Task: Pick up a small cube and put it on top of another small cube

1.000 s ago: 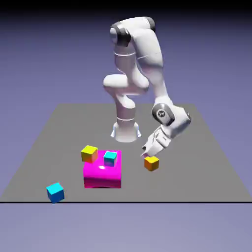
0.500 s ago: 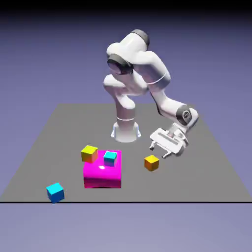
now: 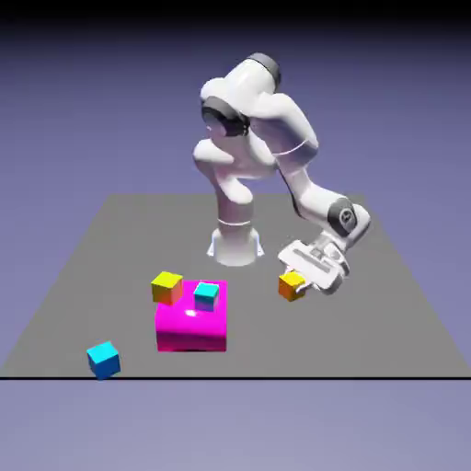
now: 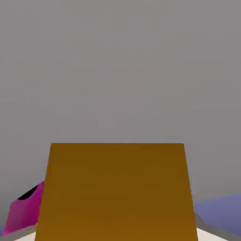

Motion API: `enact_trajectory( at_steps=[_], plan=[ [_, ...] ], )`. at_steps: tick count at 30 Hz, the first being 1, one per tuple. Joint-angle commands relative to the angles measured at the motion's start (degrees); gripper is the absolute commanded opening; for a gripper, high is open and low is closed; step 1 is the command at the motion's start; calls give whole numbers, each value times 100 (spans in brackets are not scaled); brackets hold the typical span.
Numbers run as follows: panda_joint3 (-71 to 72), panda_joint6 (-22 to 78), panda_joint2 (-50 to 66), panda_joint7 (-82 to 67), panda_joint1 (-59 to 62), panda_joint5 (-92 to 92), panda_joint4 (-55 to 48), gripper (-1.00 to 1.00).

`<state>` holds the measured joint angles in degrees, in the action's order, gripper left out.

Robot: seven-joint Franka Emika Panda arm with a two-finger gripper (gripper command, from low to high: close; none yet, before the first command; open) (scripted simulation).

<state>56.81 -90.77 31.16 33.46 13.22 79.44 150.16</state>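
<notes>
Exterior view, gripper [image 3: 296, 276] clamped on small cube [image 3: 292, 286], above table [image 3: 386, 313]

The small cube [image 4: 116, 193] filled the lower middle of the hand view, 1 flat orange-brown face turned to the camera, sitting where the jaws would be and hiding both fingertips. Beyond it stretched the grey table [image 4: 120, 70]. Low to the cube's left, a magenta block [image 4: 26, 212] peeked out, possibly only 1 corner of it.
</notes>
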Motion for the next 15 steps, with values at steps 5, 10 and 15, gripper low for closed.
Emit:
enact_trajectory(
  at_steps=[5,10,15],
  plan=[
    [-1039,-531,-979,-788,-269,-543,-133,-100],
    [-2077,-1060,-1958,-1575,-539,-1098,-266,-100],
    [-3115,-1590,-2936,-2363,-808,-1654,-399,-100]
  ],
)
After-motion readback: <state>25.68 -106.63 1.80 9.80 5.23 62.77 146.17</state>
